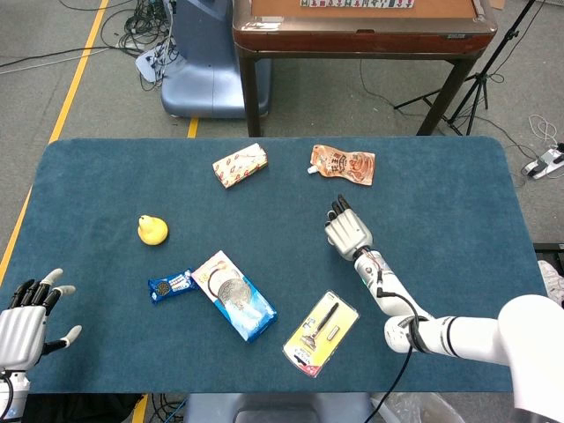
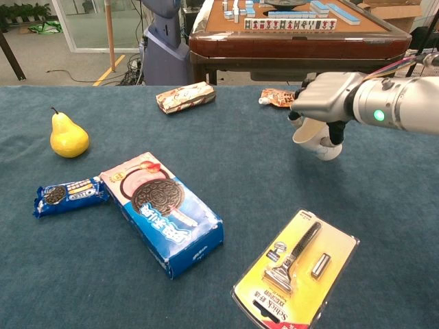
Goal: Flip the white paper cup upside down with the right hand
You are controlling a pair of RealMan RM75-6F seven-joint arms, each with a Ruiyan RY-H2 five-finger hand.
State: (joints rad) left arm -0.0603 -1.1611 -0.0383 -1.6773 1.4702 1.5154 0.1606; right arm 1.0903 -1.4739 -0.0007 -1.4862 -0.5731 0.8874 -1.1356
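Right robot hand [image 2: 322,103] grips the white paper cup [image 2: 314,137] from above, fingers wrapped round its wall. Cup is lifted clear of the counter [image 2: 384,205], tilted, mouth facing left; in the head view it is hidden beneath the robot hand. Orange pouch [image 2: 278,98] lies just behind the hand. Left robot hand [image 1: 25,315] hovers at the counter's near-left edge, fingers spread, holding nothing.

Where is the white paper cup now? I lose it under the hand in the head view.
Chest view: white paper cup is tilted in the right hand, lifted off the table, right of centre, near the orange pouch.
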